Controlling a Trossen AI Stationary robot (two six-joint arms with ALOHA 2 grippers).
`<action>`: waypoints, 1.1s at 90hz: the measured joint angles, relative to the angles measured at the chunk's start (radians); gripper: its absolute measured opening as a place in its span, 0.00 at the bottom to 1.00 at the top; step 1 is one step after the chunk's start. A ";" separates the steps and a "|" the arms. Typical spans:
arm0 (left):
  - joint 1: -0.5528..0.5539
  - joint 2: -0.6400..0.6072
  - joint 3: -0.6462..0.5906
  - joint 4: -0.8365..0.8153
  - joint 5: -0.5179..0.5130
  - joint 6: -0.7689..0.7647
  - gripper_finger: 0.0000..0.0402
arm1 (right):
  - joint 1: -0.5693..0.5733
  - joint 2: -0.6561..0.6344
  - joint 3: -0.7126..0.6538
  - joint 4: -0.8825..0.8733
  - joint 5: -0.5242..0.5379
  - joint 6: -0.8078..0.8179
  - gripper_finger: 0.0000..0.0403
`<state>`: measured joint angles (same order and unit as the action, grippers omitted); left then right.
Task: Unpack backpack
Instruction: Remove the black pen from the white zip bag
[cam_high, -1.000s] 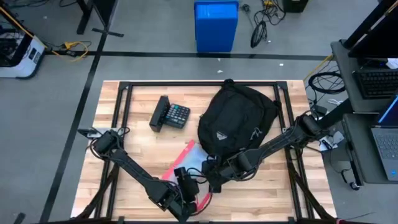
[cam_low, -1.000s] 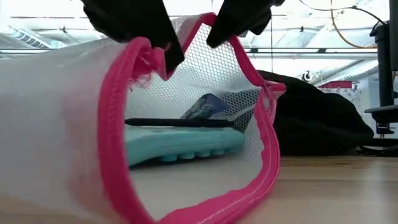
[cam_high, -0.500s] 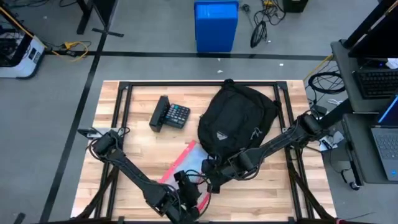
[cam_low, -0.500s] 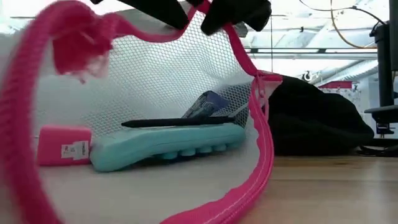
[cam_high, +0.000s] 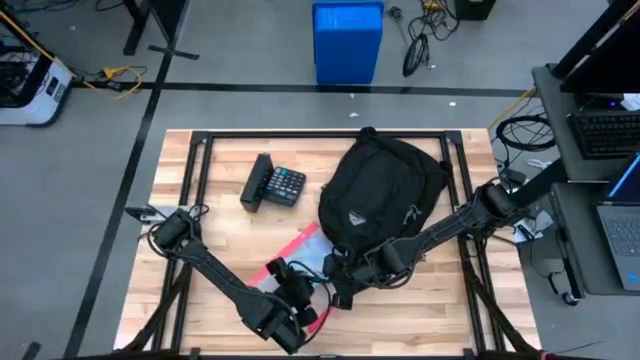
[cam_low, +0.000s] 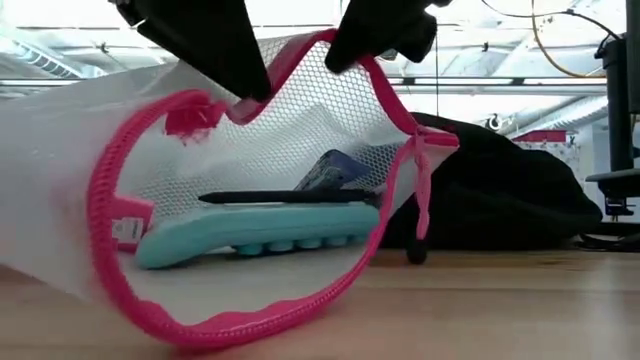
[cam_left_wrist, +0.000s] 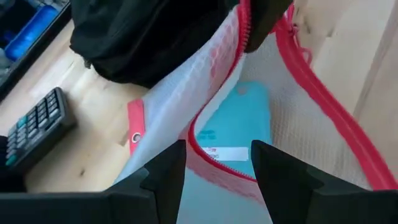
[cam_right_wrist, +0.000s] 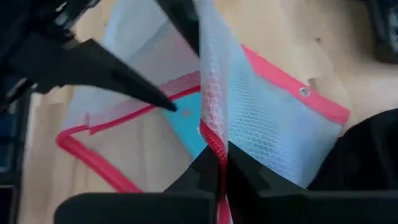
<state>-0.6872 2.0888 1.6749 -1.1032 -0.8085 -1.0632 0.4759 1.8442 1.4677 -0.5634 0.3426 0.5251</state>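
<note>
A white mesh pouch (cam_high: 300, 262) with a pink zipper edge lies on the table in front of the black backpack (cam_high: 385, 195), its mouth toward the near edge. Inside it are a teal device (cam_low: 250, 238), a black pen (cam_low: 285, 197) and a blue card (cam_low: 330, 172). My right gripper (cam_high: 337, 280) is shut on the mouth's upper edge. My left gripper (cam_left_wrist: 217, 177) is open, one finger on either side of the mouth's pink edge (cam_left_wrist: 214, 163). My right gripper pinches the pouch's upper zipper edge (cam_right_wrist: 210, 138) between its two fingers, coming from above. That edge is lifted, and the pouch's underside lies on the table. My left gripper has one finger (cam_low: 225, 55) against the raised left lip of the mouth (cam_low: 200, 108), also from above. I cannot tell which finger it is.
A black calculator (cam_high: 275, 185) lies at the far left of the backpack. The zipper pull (cam_low: 415, 250) dangles at the mouth's right side. A black metal frame (cam_high: 200, 150) runs round the wooden tabletop.
My left gripper went toward the near edge, drawing the pouch's mouth wide open. It then came back toward the backpack, and the mouth has narrowed again. My right gripper has kept the upper edge raised.
</note>
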 joint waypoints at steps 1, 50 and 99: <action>-0.001 0.000 0.000 -0.004 0.000 0.001 0.43 | 0.000 0.000 0.000 -0.002 -0.001 0.004 0.00; -0.024 0.000 -0.001 -0.135 -0.027 0.056 0.43 | 0.013 0.001 0.000 -0.022 -0.131 -0.009 0.03; -0.074 0.003 0.031 -0.171 -0.016 0.148 0.43 | 0.063 0.091 0.002 0.142 0.247 -0.372 0.51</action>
<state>-0.7607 2.0914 1.7054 -1.2746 -0.8243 -0.9150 0.5393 1.9357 1.4700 -0.4218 0.5899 0.1535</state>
